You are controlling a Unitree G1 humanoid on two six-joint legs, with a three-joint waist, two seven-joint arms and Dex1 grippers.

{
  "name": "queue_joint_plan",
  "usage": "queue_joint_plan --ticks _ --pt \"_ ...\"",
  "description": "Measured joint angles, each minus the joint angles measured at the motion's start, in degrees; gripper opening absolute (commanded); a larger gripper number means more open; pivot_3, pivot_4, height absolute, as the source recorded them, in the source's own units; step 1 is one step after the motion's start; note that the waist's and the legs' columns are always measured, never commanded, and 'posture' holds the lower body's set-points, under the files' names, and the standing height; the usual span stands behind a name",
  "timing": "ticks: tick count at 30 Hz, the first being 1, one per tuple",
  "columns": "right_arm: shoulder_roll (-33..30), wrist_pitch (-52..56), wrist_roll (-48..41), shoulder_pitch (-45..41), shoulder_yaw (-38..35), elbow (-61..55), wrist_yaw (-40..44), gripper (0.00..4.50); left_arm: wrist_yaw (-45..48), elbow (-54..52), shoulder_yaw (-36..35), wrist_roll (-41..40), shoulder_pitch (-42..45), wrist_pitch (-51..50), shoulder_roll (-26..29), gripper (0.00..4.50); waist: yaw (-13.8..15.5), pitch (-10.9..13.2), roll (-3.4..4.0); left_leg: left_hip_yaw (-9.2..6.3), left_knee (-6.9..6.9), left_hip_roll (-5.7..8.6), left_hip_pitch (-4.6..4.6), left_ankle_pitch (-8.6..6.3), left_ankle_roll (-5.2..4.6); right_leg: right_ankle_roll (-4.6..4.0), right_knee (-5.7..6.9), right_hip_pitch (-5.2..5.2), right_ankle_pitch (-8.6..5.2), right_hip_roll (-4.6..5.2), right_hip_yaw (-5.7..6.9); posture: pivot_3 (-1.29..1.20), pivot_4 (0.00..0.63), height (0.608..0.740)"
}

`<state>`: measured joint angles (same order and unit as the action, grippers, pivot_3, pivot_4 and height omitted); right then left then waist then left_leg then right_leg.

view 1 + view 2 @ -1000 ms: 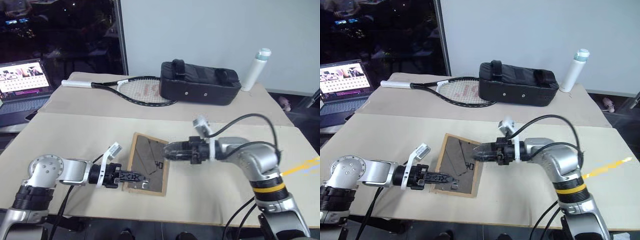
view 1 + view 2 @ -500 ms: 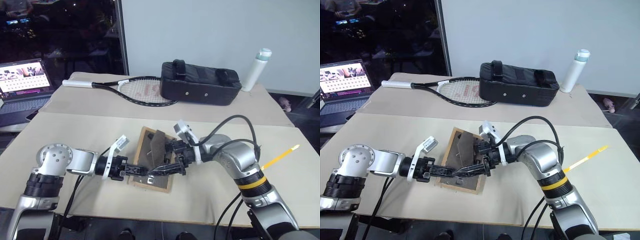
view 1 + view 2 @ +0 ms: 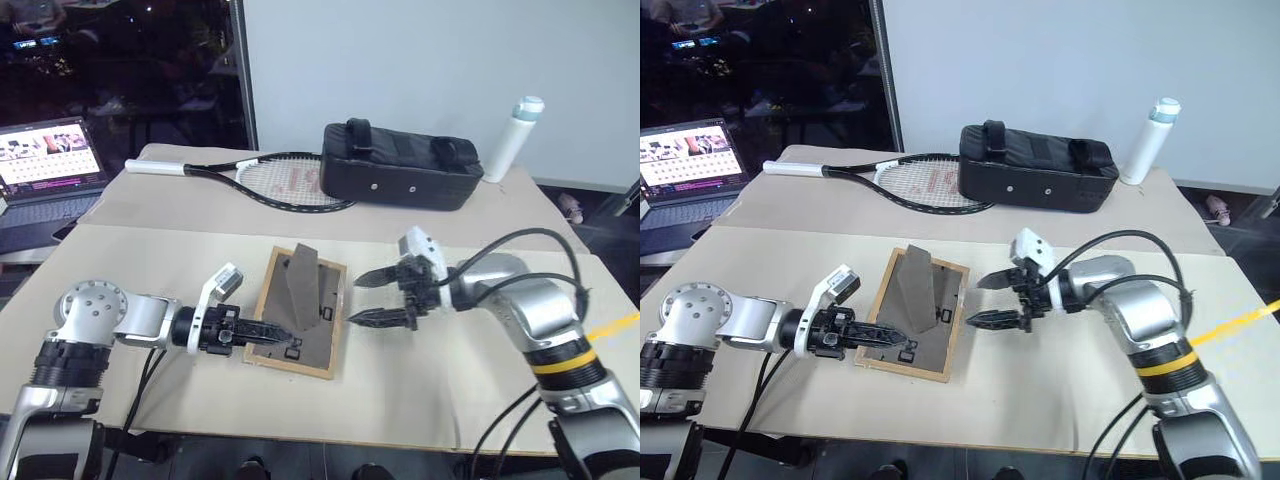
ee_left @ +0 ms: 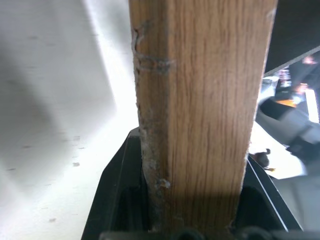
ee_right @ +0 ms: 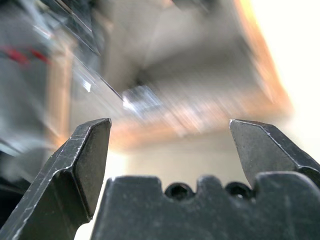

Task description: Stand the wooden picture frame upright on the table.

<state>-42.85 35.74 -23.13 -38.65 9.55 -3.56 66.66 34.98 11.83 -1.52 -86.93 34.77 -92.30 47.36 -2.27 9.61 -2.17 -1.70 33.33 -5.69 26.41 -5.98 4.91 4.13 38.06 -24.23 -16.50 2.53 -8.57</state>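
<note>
Wooden picture frame [image 3: 300, 312]: face down near the middle of the worktop [image 3: 150, 260], closer to its near edge; dark back panel up, fold-out stand [image 3: 300, 283] raised off the panel.
Left tool [image 3: 262, 333]: fingers clamped on the frame's near-left edge; wrist view confirms the light-wood rail seated between them.
Right tool [image 3: 385, 297]: fingers wide apart, empty, just beside the frame's right edge, clear of it.
Step in hand (judged): tipping the frame up onto stand and lower rail.
Done well: grip kept firm, frame pivoted slowly about one edge, stand kept fully splayed, right tool ready as a steadying stop.
Risk: stand folding shut, frame sliding on the worktop.
</note>
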Motion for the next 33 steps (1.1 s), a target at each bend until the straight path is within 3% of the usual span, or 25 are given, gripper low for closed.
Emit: queue_joint_plan --ticks 2,5,9,13,17,23,28,30,33 --pt "-1.0 -2.5 1.2 1.3 -2.0 -0.2 -1.2 4.40 0.7 3.4 0.9 -1.4 -0.6 0.0 1.2 1.16 -0.3 0.0 0.00 0.00 -0.04 0.00 -0.02 0.00 0.00 0.00 0.01 -0.01 -0.01 -0.01 0.00 0.00 0.150 0.709" --pt "-0.6 -17.0 9.2 4.7 -2.1 -0.1 -6.1 4.40 3.1 10.2 7.3 -7.7 -0.8 -0.1 3.4 1.16 -0.5 0.0 0.00 0.00 0.00 -0.01 -0.03 0.00 0.00 0.36 0.02 -0.03 -0.22 -0.01 0.00 0.00 0.150 0.709" --pt "1.3 -42.5 23.5 8.0 -0.2 4.0 -16.4 4.40 7.3 17.5 21.8 -18.5 3.3 -0.1 8.1 1.16 -0.3 0.0 0.02 0.00 0.10 0.00 -0.02 0.00 0.00 0.38 0.03 0.00 -0.23 0.00 -0.01 0.00 0.150 0.709" --pt "3.5 -60.5 38.0 8.6 2.1 5.8 -28.9 4.40 15.4 21.1 36.1 -23.5 10.5 -0.1 9.8 1.16 -0.2 0.0 0.06 0.00 0.20 0.00 -0.02 0.01 0.01 0.38 0.07 0.02 -0.23 -0.01 0.00 0.00 0.150 0.709" --pt "5.8 -68.5 44.3 8.6 4.8 5.9 -33.9 4.40 21.5 23.0 44.3 -23.9 15.5 0.0 10.4 1.16 -0.2 0.0 0.06 -0.01 0.27 0.00 0.00 0.01 0.01 0.37 0.08 0.09 -0.23 -0.01 0.00 0.00 0.150 0.709" --pt "8.2 -70.5 44.3 5.1 5.9 7.1 -34.1 4.40 27.5 23.8 52.4 -24.2 20.2 0.0 11.2 1.16 -0.2 0.1 0.07 -0.04 0.45 0.00 0.00 0.01 -0.01 0.38 0.20 0.16 -0.22 -0.02 0.00 0.00 0.150 0.709" --pt "10.9 -70.5 42.6 3.9 8.0 7.6 -32.3 3.10 29.3 23.9 56.0 -24.5 21.9 0.0 11.2 1.16 -0.2 0.1 0.07 -0.06 0.47 0.00 0.00 0.01 -0.01 0.39 0.22 0.19 -0.22 -0.02 0.01 0.00 0.150 0.709" --pt "11.6 -70.3 41.5 3.9 8.6 7.7 -31.0 2.27 29.9 24.0 56.8 -24.7 22.6 0.0 11.2 1.16 -0.1 0.1 0.07 -0.06 0.48 0.00 0.00 0.02 -0.01 0.39 0.23 0.20 -0.22 -0.01 0.01 0.00 0.150 0.709" --pt "11.6 -70.2 40.2 3.8 9.0 7.7 -29.6 1.39 30.9 24.0 57.2 -25.1 23.0 -0.1 11.2 1.16 -0.1 0.1 0.07 -0.06 0.50 0.00 0.00 0.02 -0.01 0.39 0.23 0.20 -0.22 -0.02 0.01 0.00 0.150 0.709"
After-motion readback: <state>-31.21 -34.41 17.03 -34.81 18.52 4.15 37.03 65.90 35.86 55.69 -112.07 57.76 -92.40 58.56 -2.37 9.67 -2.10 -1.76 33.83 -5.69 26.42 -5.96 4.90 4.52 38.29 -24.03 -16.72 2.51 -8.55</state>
